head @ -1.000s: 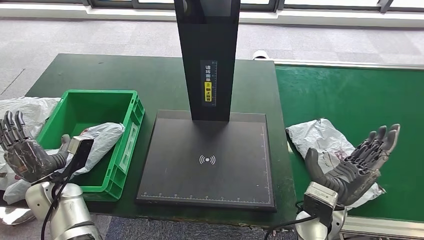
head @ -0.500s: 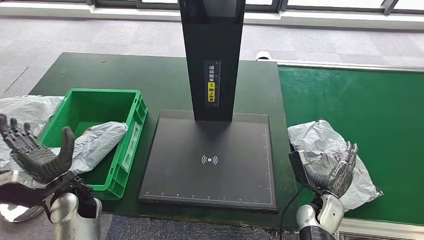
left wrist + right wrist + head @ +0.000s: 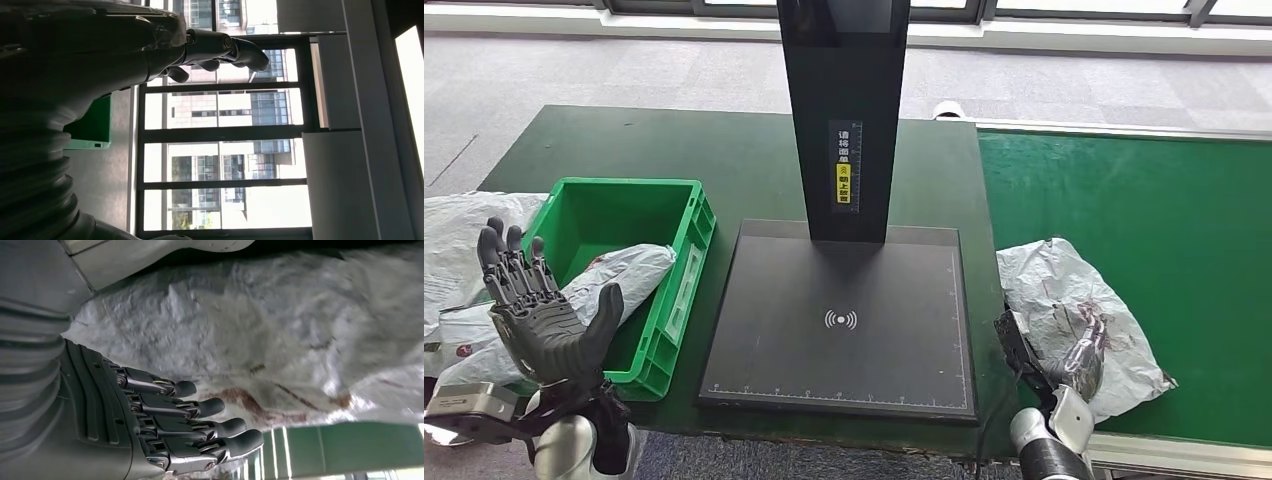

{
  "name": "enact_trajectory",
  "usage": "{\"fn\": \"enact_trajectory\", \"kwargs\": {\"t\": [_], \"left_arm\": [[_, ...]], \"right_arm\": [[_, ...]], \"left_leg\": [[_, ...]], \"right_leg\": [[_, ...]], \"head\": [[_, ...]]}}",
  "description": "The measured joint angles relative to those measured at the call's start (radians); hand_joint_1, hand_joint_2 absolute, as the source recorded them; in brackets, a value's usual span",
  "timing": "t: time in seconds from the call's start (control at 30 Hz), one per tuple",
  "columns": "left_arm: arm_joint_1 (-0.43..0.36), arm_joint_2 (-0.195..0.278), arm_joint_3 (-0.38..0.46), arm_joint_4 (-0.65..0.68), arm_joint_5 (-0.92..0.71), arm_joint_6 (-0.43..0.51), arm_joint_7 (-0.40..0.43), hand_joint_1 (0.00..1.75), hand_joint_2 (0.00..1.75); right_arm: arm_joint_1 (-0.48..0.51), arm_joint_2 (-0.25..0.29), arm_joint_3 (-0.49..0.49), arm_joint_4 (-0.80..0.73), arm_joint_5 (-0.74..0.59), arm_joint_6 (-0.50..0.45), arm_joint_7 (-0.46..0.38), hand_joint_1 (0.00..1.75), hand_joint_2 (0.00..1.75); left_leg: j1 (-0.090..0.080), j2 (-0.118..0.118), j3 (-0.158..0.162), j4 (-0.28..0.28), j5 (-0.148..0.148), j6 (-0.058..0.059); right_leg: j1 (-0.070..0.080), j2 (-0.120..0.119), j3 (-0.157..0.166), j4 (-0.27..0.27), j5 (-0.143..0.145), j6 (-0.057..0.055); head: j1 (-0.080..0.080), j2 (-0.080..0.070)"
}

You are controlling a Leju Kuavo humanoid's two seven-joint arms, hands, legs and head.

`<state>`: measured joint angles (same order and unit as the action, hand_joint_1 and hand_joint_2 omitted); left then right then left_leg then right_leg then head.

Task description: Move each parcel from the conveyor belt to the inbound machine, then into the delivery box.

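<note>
At the lower right of the frame the right hand [image 3: 1079,352] has dropped from its raised pose onto the crumpled grey plastic parcel [image 3: 1074,305] on the green conveyor belt [image 3: 1154,200]; fingers extended over it, not yet gripping. At lower left the left hand [image 3: 544,315] has risen, spread and holding nothing. Beyond, the flat black inbound machine [image 3: 839,320] awaits; another grey bag [image 3: 619,280] lies in the green plastic delivery box [image 3: 679,270]. A pickup looks imminent

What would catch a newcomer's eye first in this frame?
Probably the tall black inbound machine rising from its flat scan plate mid-table. Next, the left hand raised with fingers spread, empty, in front of the green delivery box, which holds one grey parcel. On the green conveyor belt to the right, the right hand is down at a crumpled grey parcel, fingers extended.
</note>
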<state>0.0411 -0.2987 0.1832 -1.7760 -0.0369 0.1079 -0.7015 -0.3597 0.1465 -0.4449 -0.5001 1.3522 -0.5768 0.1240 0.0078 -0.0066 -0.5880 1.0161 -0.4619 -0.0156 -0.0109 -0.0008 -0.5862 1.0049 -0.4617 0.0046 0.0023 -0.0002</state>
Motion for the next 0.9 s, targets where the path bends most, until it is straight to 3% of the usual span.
{"fn": "enact_trajectory", "kwargs": {"t": [0.3,0.4,0.43,0.5,0.63,0.9], "left_arm": [[0.016,0.001,-0.031,-0.008,-0.019,0.033,0.0,0.0,1.75],[0.019,0.001,-0.033,-0.008,-0.02,0.044,0.0,0.0,1.75],[0.021,0.001,-0.035,-0.008,-0.021,0.047,0.0,0.0,1.75],[0.026,0.001,-0.037,-0.009,-0.021,0.052,0.0,0.0,1.75],[0.03,0.001,-0.04,-0.012,-0.021,0.054,0.0,0.0,1.75],[0.045,0.001,-0.04,-0.022,-0.025,0.073,0.0,0.0,1.75]], "right_arm": [[-0.021,-0.028,-0.006,0.074,0.052,0.105,0.144,0.06,1.75],[-0.027,-0.033,-0.006,0.084,0.068,0.127,0.176,0.48,1.75],[-0.029,-0.035,-0.006,0.087,0.07,0.135,0.179,0.56,1.75],[-0.033,-0.038,-0.006,0.091,0.074,0.147,0.181,0.56,1.75],[-0.039,-0.044,-0.006,0.097,0.076,0.156,0.185,1.75,1.75],[-0.045,-0.052,-0.006,0.101,0.091,0.156,0.189,1.75,1.75]], "left_leg": [[0.0,0.0,0.001,0.0,0.0,0.0],[0.0,0.0,0.002,0.0,0.0,0.0],[0.0,0.0,0.002,0.0,0.0,0.0],[0.0,0.0,0.003,0.0,0.0,0.0],[0.0,0.0,0.003,0.0,0.0,0.001],[0.0,0.0,0.005,0.001,0.0,0.0]], "right_leg": [[0.0,0.0,0.001,0.0,0.0,0.0],[0.0,-0.001,0.002,0.0,0.0,0.0],[0.0,-0.001,0.003,0.0,0.0,0.0],[0.0,-0.001,0.003,0.0,0.0,0.0],[0.0,-0.001,0.004,-0.001,0.0,0.001],[0.0,0.0,0.006,-0.001,0.0,0.001]], "head": [[0.0,0.0],[0.0,0.0],[0.0,0.0],[0.0,0.0],[0.0,0.0],[0.0,0.0]]}}
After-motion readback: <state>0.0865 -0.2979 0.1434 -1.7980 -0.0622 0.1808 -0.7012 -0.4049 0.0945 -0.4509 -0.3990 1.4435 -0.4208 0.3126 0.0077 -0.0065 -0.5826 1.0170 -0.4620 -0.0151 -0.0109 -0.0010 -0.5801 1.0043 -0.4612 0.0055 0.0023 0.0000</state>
